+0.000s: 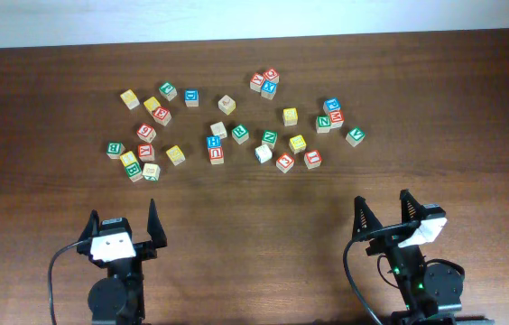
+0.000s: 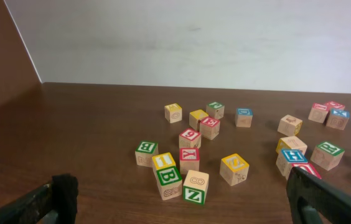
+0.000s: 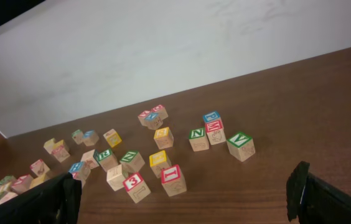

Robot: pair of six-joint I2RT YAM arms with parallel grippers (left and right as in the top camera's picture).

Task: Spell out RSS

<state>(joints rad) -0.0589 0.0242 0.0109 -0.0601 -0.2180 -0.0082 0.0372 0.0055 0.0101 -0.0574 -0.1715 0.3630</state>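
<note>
Both our grippers stand wide apart, empty. The green-edged wooden R cube (image 1: 240,134) lies mid-scatter, at two o'clock from our left gripper (image 1: 124,215), the slightly nearer arm. A yellow-edged wooden cube (image 1: 297,143), letter unreadable, sits at ten o'clock from our right gripper (image 1: 383,200).

**Letters & nos. on the blocks**

Only the block faces carry text.

Left wrist view:
- green B block (image 2: 146,149)
- yellow-top block (image 2: 165,162) w/ 1 or I on top, another green B block just in front of it
- green Z block (image 2: 194,195)
- red Y block (image 2: 189,155)
- red-top block (image 2: 190,135) w/ 6 or 9, can't tell which
- blue H block (image 2: 294,156)

Right wrist view:
- green R block (image 3: 105,155)
- green N block (image 3: 197,134), w/ red M block (image 3: 215,127) just beside it
- green V block (image 3: 239,140)
- red 3 block (image 3: 133,182)
- red I block (image 3: 170,174)

Other faces too small or blurred to read.
</note>
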